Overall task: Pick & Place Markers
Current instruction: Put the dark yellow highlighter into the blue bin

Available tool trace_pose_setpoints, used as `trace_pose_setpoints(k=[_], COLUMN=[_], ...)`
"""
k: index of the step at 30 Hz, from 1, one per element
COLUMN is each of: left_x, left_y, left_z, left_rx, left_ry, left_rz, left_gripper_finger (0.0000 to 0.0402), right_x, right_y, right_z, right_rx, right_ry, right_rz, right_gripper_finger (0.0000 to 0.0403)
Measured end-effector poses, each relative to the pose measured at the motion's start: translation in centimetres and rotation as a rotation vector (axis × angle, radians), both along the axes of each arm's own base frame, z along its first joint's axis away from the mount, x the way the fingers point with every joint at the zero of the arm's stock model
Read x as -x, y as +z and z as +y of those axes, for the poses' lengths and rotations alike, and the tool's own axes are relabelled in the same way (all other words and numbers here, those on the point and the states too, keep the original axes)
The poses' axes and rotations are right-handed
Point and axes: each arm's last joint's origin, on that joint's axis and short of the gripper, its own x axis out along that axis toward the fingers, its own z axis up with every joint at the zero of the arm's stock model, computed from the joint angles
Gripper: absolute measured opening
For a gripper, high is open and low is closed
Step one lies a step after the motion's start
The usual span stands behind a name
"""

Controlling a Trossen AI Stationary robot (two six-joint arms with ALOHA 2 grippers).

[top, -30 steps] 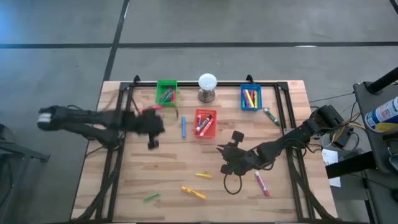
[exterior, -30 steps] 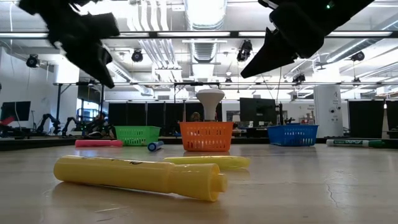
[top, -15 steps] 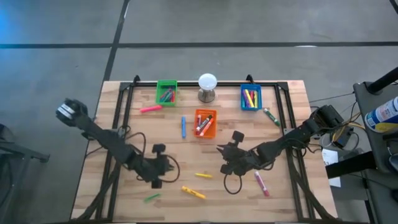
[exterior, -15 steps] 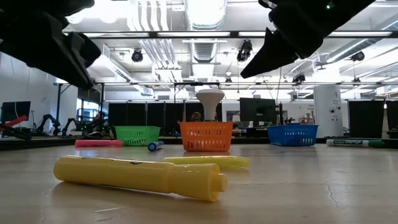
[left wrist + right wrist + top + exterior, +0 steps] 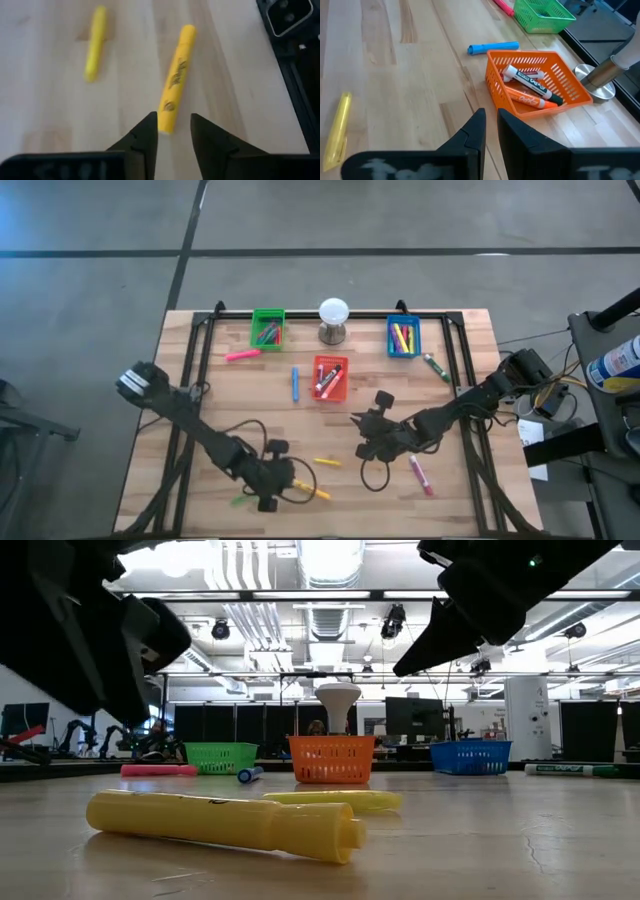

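Loose markers lie flat on the wooden table: two yellow ones (image 5: 312, 491) (image 5: 327, 462), a green one (image 5: 243, 499), two pink ones (image 5: 421, 475) (image 5: 242, 355) and a blue one (image 5: 295, 384). My left gripper (image 5: 283, 492) (image 5: 173, 131) hovers open near the table's front edge. It slants down at the near end of the yellow marker (image 5: 176, 80), and I see no touch. My right gripper (image 5: 358, 423) (image 5: 491, 125) is shut with nothing in it. It hangs mid-table and points at the orange-red bin (image 5: 535, 87).
Three bins stand along the far side, green (image 5: 267, 328), orange-red (image 5: 329, 377) and blue (image 5: 403, 337), each with markers inside. A white ball on a grey stand (image 5: 333, 320) is between them. A green-and-white marker (image 5: 436, 368) lies at the right. Black rails (image 5: 188, 430) border the table.
My left gripper has swept from in front of the green bin, toward the table's near edge and downward. It now hangs over the near yellow marker. The markers lie where they were.
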Motion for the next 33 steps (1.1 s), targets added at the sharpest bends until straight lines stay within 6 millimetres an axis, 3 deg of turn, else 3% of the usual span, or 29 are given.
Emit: trace_pose_setpoints(k=[7, 14, 20, 25, 30, 33], left_x=[-1.8, -1.8, -1.7, -2.0, -1.9, -1.8], left_y=[-1.9, -2.8, -3.3, -3.9, -3.5, -3.0], left_z=[-1.6, -1.1, -1.6, -1.7, -1.6, -1.4], left_rx=[-0.090, -0.153, -0.100, -0.107, -0.096, -0.110], left_ry=[-0.054, -0.035, -0.127, -0.129, -0.123, -0.104], left_rz=[0.034, 0.081, 0.125, 0.123, 0.116, 0.098], left_gripper_finger=[0.0130, 0.0131, 0.0128, 0.0109, 0.0062, 0.0058], right_x=[0.0, 0.0, 0.0, 0.0, 0.0, 0.1], right_y=[0.0, 0.0, 0.0, 0.0, 0.0, 0.0], right_z=[0.0, 0.0, 0.0, 0.0, 0.1, 0.3], right_rx=[0.000, 0.000, 0.000, 0.000, -0.005, -0.005], right_ry=[0.000, 0.000, 0.000, 0.000, 0.001, 0.011], right_rz=[0.000, 0.000, 0.000, -0.001, -0.004, -0.004], right_gripper_finger=[0.0043, 0.0043, 0.0043, 0.0043, 0.0043, 0.0043])
